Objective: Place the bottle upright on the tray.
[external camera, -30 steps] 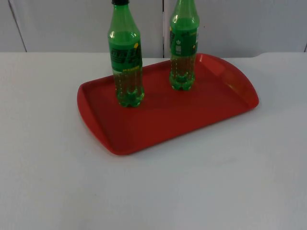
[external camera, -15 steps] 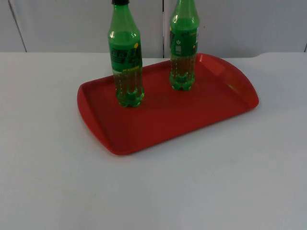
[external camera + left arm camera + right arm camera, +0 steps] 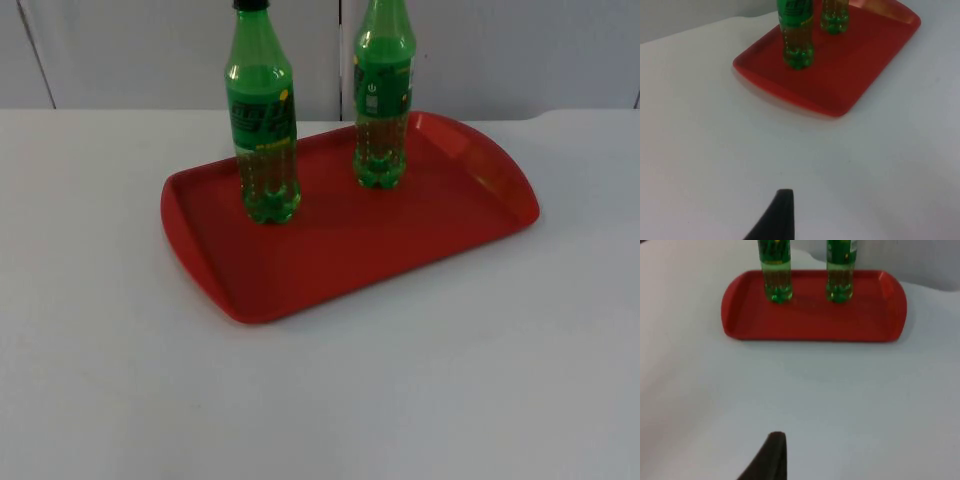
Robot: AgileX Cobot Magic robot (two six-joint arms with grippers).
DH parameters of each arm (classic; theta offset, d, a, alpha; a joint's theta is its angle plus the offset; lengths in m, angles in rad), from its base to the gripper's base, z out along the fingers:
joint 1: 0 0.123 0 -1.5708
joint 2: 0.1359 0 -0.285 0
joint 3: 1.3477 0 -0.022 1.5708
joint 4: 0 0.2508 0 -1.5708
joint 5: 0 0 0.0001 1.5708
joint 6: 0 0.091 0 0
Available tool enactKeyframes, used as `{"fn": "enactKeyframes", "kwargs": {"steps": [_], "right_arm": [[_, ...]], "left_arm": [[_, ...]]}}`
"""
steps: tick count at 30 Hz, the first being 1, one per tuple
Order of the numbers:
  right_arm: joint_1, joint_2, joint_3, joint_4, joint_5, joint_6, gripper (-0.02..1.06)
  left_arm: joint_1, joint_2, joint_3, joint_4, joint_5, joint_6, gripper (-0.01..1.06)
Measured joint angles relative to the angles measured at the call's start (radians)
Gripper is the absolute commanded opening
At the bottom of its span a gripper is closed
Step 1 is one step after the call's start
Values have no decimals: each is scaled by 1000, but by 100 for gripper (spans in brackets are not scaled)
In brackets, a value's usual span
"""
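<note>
Bottles [image 3: 263, 120] [image 3: 382, 95] upright on tray [image 3: 300, 270] | claws' [image 3: 780, 215] [image 3: 771, 457] state: cannot tell

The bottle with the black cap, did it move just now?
No. The bottle with the black cap stands at the same spot on the red tray, near its back left rim.

Two clear green plastic bottles [image 3: 263, 120] [image 3: 382, 95], one black-capped, carry green labels with yellow and white print, on a glossy red plastic tray [image 3: 330, 250] atop a plain white table [image 3: 320, 400]; grey partition wall [image 3: 500, 50] behind.
</note>
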State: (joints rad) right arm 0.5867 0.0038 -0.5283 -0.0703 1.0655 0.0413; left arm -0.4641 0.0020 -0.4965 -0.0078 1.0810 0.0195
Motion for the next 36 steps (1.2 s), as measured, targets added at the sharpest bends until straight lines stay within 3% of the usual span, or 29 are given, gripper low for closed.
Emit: {"fn": "enactKeyframes", "kwargs": {"steps": [36], "right_arm": [[0,0,12,10,13,-32,105]], "left_arm": [[0,0,0,0,0,0,105]]}}
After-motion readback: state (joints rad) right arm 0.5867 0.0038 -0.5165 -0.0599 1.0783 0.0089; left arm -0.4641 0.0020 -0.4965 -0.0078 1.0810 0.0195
